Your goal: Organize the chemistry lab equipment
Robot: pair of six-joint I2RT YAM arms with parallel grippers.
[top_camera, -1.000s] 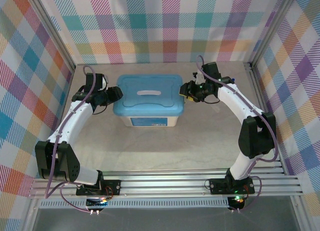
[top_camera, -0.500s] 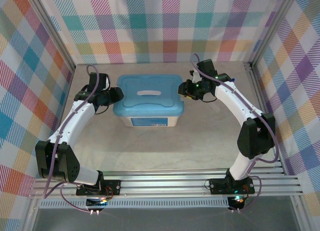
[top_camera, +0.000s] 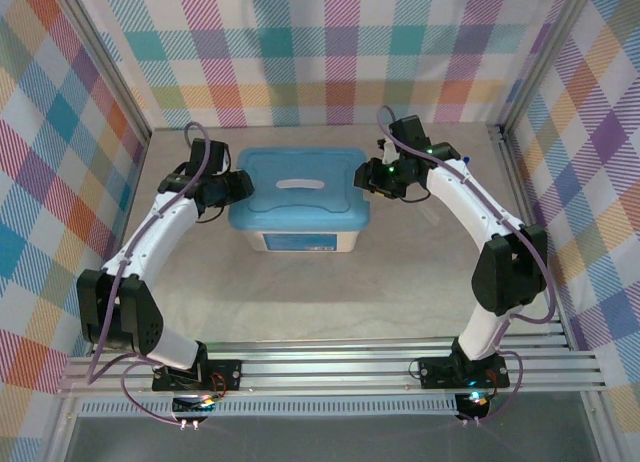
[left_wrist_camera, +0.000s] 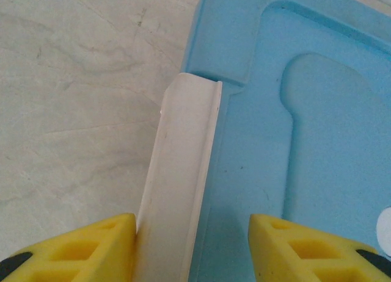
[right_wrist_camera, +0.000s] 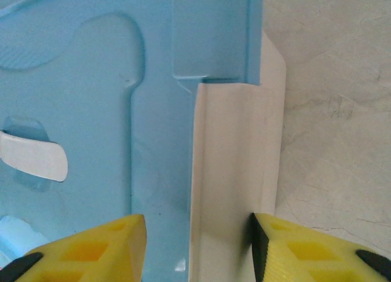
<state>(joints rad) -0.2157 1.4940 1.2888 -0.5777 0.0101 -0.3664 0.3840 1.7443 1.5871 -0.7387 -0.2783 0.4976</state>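
The chemistry lab equipment is out of view. A translucent white tub stands at the table's middle back with a blue lid on it. My left gripper is at the lid's left edge. Its jaws stand open astride the white side latch, the left finger touching the latch and the right finger over the lid. My right gripper is at the lid's right edge, open astride the other white latch. Its right finger rests against that latch.
A white handle sits in the lid's recess. Grey marble-look tabletop spreads in front of the tub. Plaid walls with metal posts close in the left, back and right sides. The arms' base rail runs along the near edge.
Both grippers have shifted slightly toward the back along the tub's sides, the left one also closing in on the lid's edge. The tub has shifted slightly to the right and back.
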